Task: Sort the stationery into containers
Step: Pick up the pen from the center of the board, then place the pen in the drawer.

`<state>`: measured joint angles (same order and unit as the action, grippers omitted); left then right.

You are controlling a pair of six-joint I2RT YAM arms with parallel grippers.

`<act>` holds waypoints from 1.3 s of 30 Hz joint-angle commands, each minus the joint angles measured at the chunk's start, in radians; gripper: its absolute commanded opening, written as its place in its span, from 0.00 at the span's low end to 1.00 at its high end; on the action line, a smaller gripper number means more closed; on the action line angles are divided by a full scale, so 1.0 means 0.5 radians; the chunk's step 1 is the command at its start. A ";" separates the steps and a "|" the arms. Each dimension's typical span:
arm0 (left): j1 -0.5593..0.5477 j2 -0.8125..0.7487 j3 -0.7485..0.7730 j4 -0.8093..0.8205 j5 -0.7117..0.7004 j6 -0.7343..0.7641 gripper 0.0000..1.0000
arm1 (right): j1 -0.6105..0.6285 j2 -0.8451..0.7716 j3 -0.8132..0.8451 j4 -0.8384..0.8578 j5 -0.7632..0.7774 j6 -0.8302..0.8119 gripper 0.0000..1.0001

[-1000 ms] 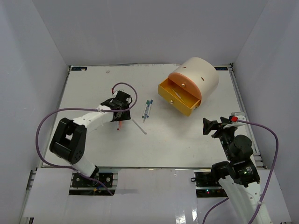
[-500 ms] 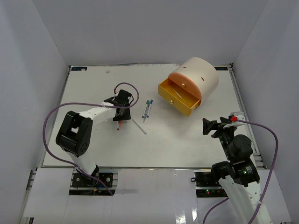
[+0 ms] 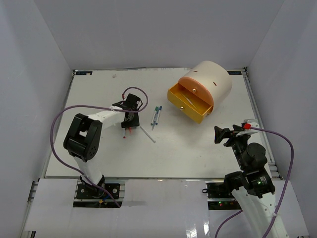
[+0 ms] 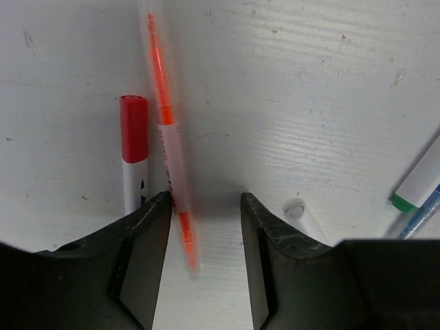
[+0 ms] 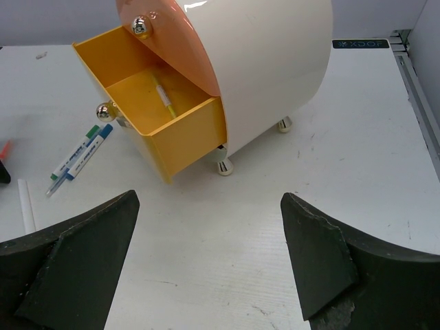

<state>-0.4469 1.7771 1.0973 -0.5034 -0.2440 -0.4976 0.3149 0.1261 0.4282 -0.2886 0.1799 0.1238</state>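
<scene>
My left gripper (image 3: 130,119) (image 4: 205,203) is open and low over the table. An orange pen (image 4: 165,117) lies between its jaws, against the left finger (image 4: 148,227). A red-capped white marker (image 4: 134,148) lies just left of it. A green marker (image 4: 419,182) and a blue marker (image 3: 156,116) lie to the right, and a white bar (image 3: 147,134) lies nearby. The cream organiser (image 3: 214,79) stands at the back right with its yellow drawer (image 3: 190,105) (image 5: 179,134) pulled open and a yellow pen (image 5: 165,100) inside. My right gripper (image 3: 224,135) (image 5: 210,198) is open and empty.
The orange-pink drawer front (image 5: 172,41) above the yellow one is shut; no grey front shows. The organiser stands on small metal feet (image 5: 221,167). White walls enclose the table on three sides. A purple cable (image 3: 59,124) loops beside the left arm.
My left gripper has shifted slightly right and away from me, down over the orange pen, and the left arm's elbow has swung right. The right arm has not moved.
</scene>
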 commanded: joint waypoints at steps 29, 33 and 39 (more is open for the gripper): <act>-0.005 -0.403 0.269 0.355 0.736 -0.639 0.01 | 0.011 -0.047 0.000 0.099 -0.010 -0.002 0.90; -0.106 -0.557 0.226 0.610 0.767 -0.940 0.01 | 0.008 -0.059 0.000 0.102 -0.004 -0.005 0.90; -0.348 -0.462 0.376 0.868 0.623 -1.210 0.02 | 0.008 -0.068 -0.004 0.105 -0.004 -0.002 0.90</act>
<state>-0.5758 1.5108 1.2343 -0.1570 0.0826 -1.0019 0.3149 0.1040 0.4282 -0.2871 0.1799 0.1238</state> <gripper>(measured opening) 0.197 0.901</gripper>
